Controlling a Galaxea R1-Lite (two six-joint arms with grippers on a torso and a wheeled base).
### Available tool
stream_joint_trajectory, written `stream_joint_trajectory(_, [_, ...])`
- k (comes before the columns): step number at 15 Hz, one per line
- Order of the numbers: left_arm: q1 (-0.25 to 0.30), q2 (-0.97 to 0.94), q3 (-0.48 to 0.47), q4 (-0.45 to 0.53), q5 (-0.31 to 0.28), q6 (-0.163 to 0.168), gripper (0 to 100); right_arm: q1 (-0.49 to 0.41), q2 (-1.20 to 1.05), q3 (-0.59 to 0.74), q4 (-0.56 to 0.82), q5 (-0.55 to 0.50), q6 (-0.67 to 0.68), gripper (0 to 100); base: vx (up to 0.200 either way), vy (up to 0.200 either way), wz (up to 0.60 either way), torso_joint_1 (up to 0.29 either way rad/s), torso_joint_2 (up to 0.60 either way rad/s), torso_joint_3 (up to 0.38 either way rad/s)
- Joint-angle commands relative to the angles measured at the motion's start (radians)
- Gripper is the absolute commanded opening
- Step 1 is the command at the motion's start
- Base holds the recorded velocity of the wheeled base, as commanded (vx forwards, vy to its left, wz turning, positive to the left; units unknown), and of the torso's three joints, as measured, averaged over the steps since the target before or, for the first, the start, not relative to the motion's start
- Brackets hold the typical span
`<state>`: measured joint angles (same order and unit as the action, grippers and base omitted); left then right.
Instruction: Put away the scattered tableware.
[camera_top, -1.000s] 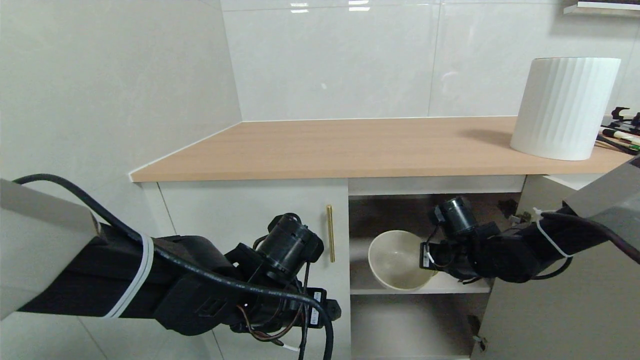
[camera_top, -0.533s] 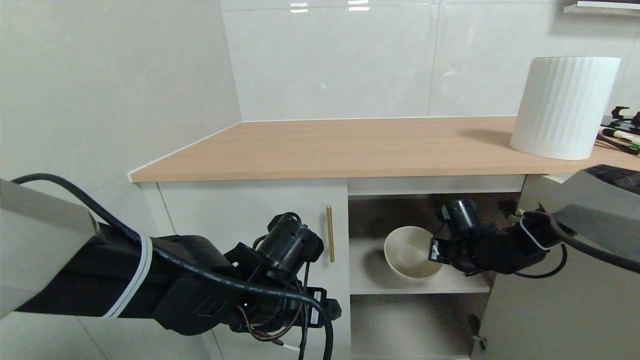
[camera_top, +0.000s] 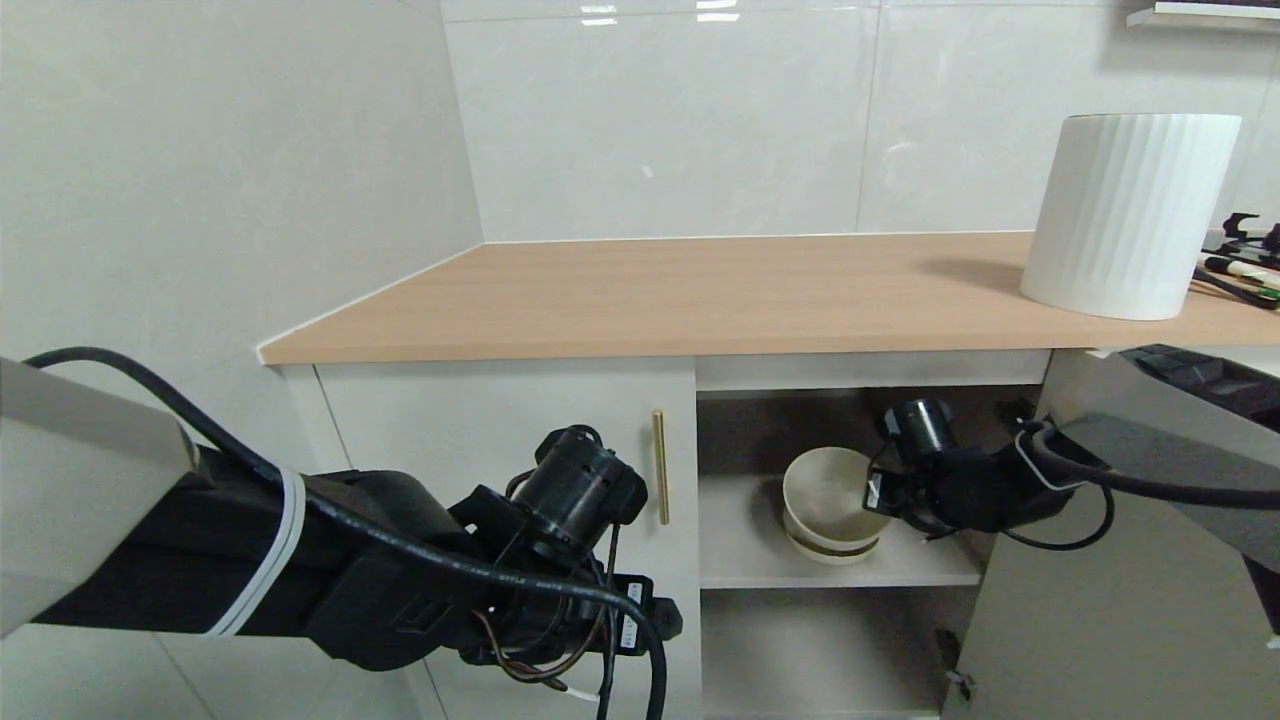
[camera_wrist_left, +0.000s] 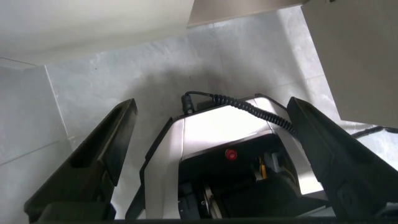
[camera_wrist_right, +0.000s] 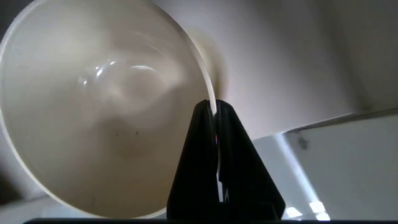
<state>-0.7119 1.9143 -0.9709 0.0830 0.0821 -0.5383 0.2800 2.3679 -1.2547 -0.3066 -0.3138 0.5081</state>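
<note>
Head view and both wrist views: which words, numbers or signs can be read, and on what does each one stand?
No text can be read in any view.
Left arm's white tag: print too small to read.
Right arm's white tag: print too small to read.
Bowl and ribbed white container: no print visible.

On the white cabinet shelf (camera_top: 740, 562) a cream round bowl (camera_top: 822, 488) sits over another cream bowl (camera_top: 832, 549), the right gripper (camera_top: 876, 496) pinching its right rim. Above, a white ribbed cylinder (camera_top: 1130, 215) stands far right on the wooden countertop (camera_top: 680, 295).
</note>
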Motion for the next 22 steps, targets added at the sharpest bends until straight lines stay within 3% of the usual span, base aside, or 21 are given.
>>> stream_joint_trajectory(1, [0.0,0.003,0.0,0.0,0.001,0.0,100,-0.004,0.024,-0.017,0.0,-0.001,0.001,0,0.0,0.0,0.0,0.0,0.0,0.0])
stream_joint_trajectory(20, [0.002,0.006,0.0,0.0,0.001,0.0,100,-0.008,0.085,-0.074,0.006,-0.014,0.0,0,0.0,0.0,0.0,0.0,0.0,0.0])
stream_joint_trajectory(21, [0.002,0.006,0.0,0.0,0.001,0.0,100,-0.007,0.085,-0.074,0.006,-0.014,0.001,100,0.0,0.0,0.0,0.0,0.0,0.0])
stream_joint_trajectory(22, [0.002,0.006,0.0,0.0,0.001,0.0,100,-0.004,0.085,-0.072,0.006,-0.014,0.001,100,0.0,0.0,0.0,0.0,0.0,0.0])
